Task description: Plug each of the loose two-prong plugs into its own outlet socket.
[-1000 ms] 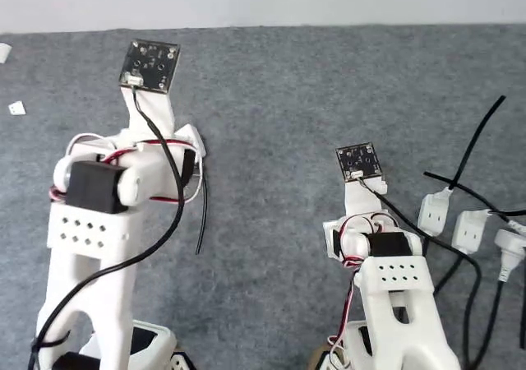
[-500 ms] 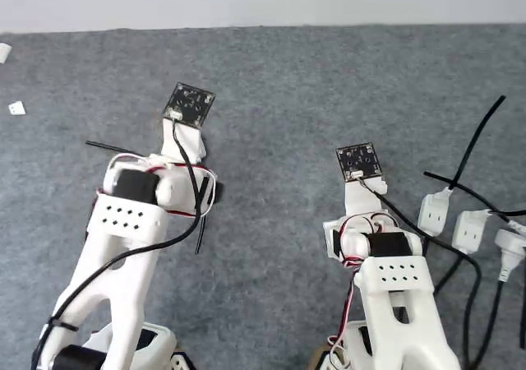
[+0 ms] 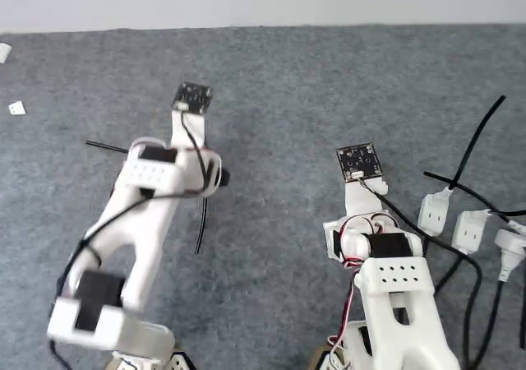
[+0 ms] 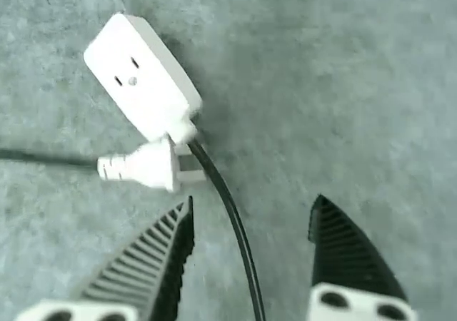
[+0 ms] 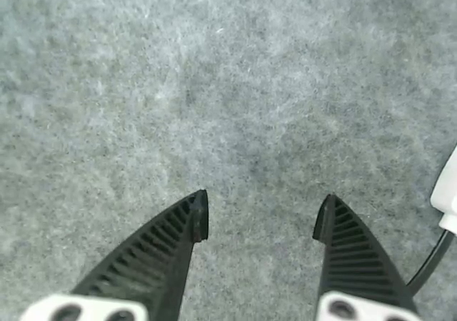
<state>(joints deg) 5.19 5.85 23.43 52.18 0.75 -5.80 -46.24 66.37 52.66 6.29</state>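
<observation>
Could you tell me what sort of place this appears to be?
Probably a robotics test bench: the left arm and right arm stand on a grey felt-covered table, with white outlet sockets and a loose plug laid out.

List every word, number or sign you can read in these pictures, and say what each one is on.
No text can be read.
Outlet socket: bare white face, slots alone.
Plug: no marking to make out.
Circuit boards on the arms: any print too small to read.
</observation>
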